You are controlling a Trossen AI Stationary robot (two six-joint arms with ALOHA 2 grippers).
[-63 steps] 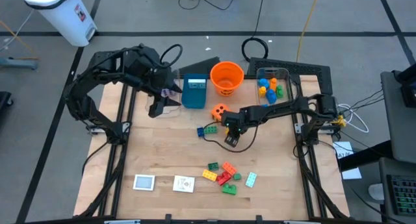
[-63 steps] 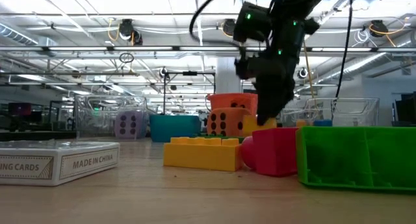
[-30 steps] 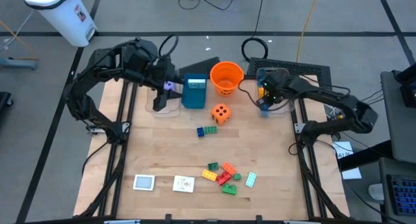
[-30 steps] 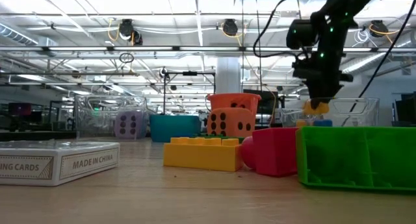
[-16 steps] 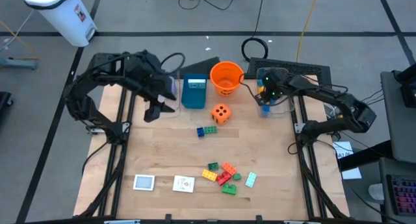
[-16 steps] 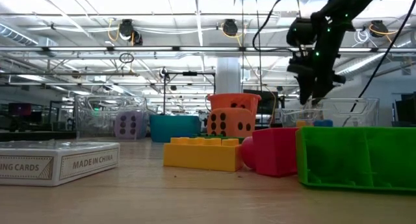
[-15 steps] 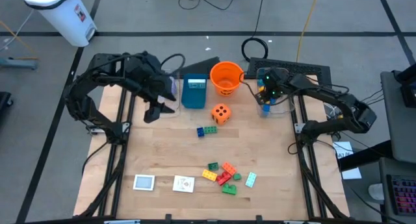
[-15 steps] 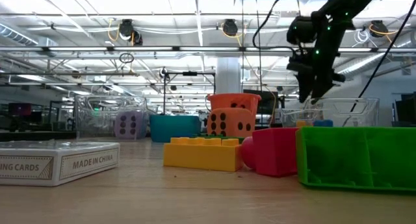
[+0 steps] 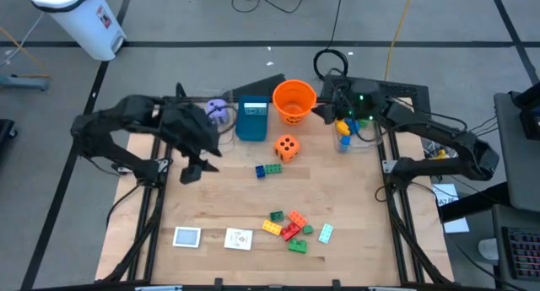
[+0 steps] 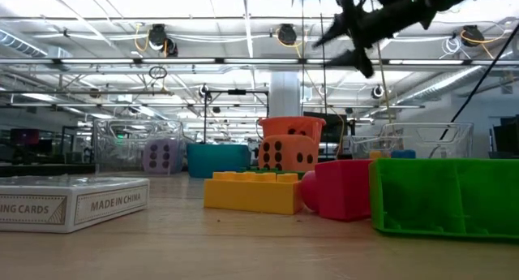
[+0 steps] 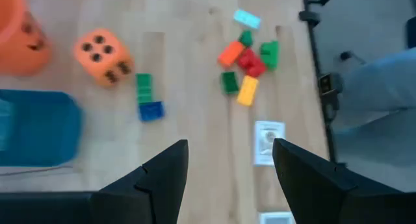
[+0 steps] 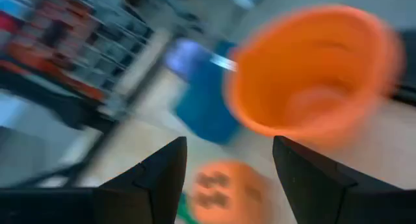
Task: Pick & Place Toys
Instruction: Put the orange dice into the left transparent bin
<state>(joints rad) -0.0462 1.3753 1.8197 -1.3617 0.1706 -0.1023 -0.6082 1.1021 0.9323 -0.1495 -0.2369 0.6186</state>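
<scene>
Right gripper (image 9: 319, 111), jaws parted and empty, raised beside the orange bucket (image 9: 294, 100); left gripper (image 9: 192, 171), parted and empty, above the wooden table (image 9: 354, 207). Orange die (image 9: 287, 147) sits before the bucket. Blue-green brick pair (image 9: 270, 169) lies with its long axis left–right; brick cluster (image 9: 291, 228) near the front edge. Ceiling lights show behind

Two dark jointed arms, black cables, blunt dark claw fingers (image 11: 162, 178)
</scene>
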